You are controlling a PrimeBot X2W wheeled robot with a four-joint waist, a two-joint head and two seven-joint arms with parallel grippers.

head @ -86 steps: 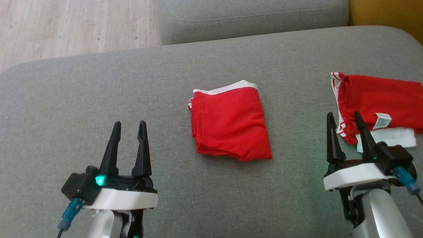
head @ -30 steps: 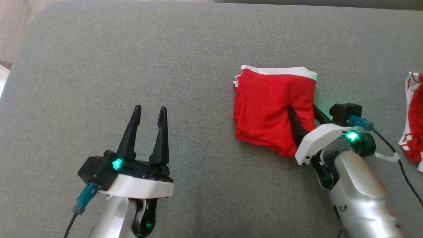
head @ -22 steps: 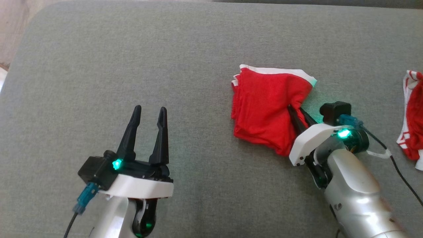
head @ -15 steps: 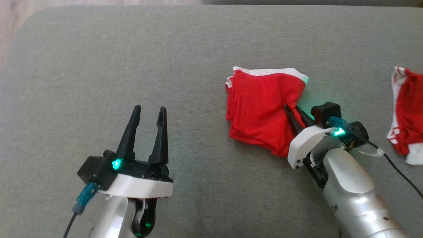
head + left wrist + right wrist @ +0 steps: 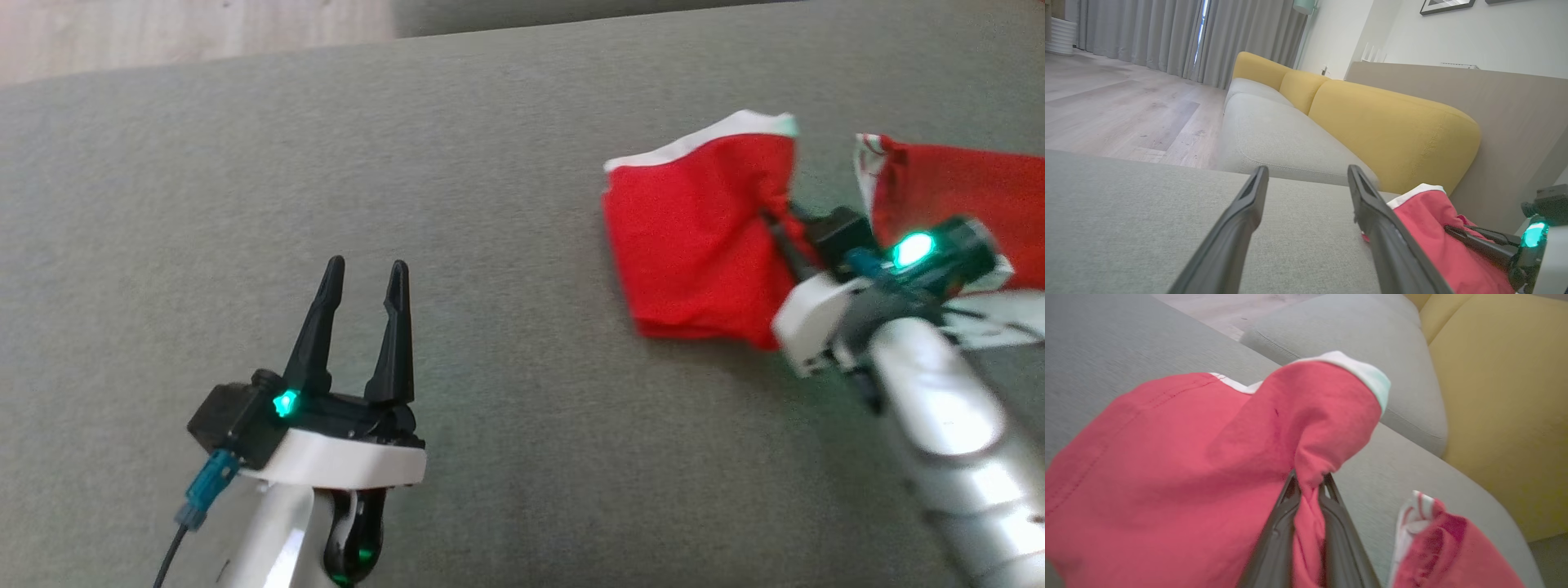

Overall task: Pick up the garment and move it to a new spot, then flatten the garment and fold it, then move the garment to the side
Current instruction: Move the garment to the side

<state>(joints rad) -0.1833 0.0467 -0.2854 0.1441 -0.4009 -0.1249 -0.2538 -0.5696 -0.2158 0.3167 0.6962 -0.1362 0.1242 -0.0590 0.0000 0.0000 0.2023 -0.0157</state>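
- Your right tool [image 5: 775,222] is clamped on the right edge of the folded red garment [image 5: 694,245], with cloth bunched between its fingers.
- The garment is toward the grey sofa cushion's [image 5: 367,147] far right, just beside a second red garment [image 5: 955,188].
- Your left tool [image 5: 363,273] stands wide and empty near the front edge.
- Expect light, limp cloth; held by one edge, its folds will likely sag apart.

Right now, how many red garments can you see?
2. The folded garment is right of centre, its edge pinched in the right gripper; the second garment lies to its right, running off the head view's edge. More may lie out of frame.
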